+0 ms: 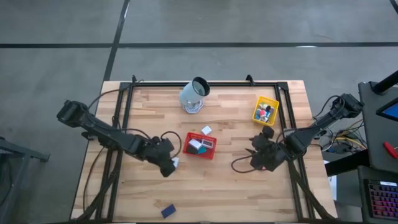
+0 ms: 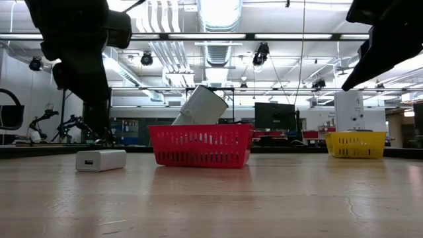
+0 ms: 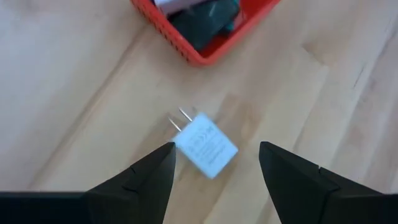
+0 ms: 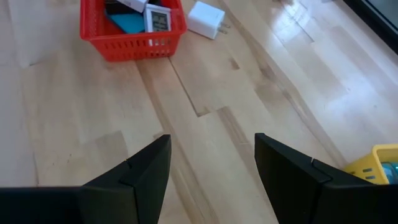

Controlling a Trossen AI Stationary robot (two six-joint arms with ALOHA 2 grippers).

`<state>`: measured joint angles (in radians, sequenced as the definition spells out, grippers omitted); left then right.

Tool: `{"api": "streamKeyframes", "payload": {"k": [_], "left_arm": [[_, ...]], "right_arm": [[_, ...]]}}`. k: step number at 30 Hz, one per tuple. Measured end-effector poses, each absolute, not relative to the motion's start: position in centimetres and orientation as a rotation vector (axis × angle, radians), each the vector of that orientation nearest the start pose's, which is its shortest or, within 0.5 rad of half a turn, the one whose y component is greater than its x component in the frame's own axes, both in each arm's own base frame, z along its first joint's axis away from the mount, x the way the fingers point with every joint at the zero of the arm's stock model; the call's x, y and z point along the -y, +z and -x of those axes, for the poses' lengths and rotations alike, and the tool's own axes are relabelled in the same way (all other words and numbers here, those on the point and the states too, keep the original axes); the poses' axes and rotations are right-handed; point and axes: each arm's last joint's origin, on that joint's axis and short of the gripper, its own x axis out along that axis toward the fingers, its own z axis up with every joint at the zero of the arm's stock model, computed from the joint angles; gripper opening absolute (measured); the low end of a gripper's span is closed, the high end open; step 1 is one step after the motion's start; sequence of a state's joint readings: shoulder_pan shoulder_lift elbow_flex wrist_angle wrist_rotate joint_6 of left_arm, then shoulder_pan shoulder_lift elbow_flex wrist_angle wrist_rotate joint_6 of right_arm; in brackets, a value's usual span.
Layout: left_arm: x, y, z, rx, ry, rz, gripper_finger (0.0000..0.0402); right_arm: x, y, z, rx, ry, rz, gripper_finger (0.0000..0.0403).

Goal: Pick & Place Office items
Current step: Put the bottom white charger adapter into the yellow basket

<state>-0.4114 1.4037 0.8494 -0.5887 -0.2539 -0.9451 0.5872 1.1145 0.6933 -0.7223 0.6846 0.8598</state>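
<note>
The left gripper [image 3: 214, 163] hovers with fingers spread, empty, over a white plug adapter [image 3: 205, 144] lying on the table at seven o'clock from the red tray [image 1: 213, 149]. At three o'clock, the right gripper [image 4: 211, 155] waits, fingers spread over bare wood.

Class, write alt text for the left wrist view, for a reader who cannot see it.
A small white plug-in charger with two metal prongs lies on the wooden table, just ahead of the left tool, whose two dark fingers stand open on either side of it without touching. Beyond it, a corner of a red mesh tray shows, holding dark items.
</note>
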Motion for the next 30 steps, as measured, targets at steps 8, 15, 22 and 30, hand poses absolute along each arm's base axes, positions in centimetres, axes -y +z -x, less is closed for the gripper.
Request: {"api": "streamKeyframes", "payload": {"k": [8,15,22,30], "left_arm": [[10.9,19.1,-26.1,-1.136,0.328,0.511,0.0246],[11.7,18.9,-27.5,-1.178,0.289,0.528,0.0248],[11.9,19.7,-28.0,-1.143,0.324,0.606,0.0246],[11.8,19.5,-27.8,-1.156,0.359,0.645,0.0256]], "right_arm": [[-9.4,21.3,-16.5,-0.785,-0.430,-0.111,0.0224],[-9.7,21.3,-16.3,-0.787,-0.410,-0.102,0.0224],[-10.1,21.3,-16.0,-0.793,-0.382,-0.087,0.0224],[-10.8,21.3,-15.6,-0.797,-0.337,-0.066,0.0224]]}}
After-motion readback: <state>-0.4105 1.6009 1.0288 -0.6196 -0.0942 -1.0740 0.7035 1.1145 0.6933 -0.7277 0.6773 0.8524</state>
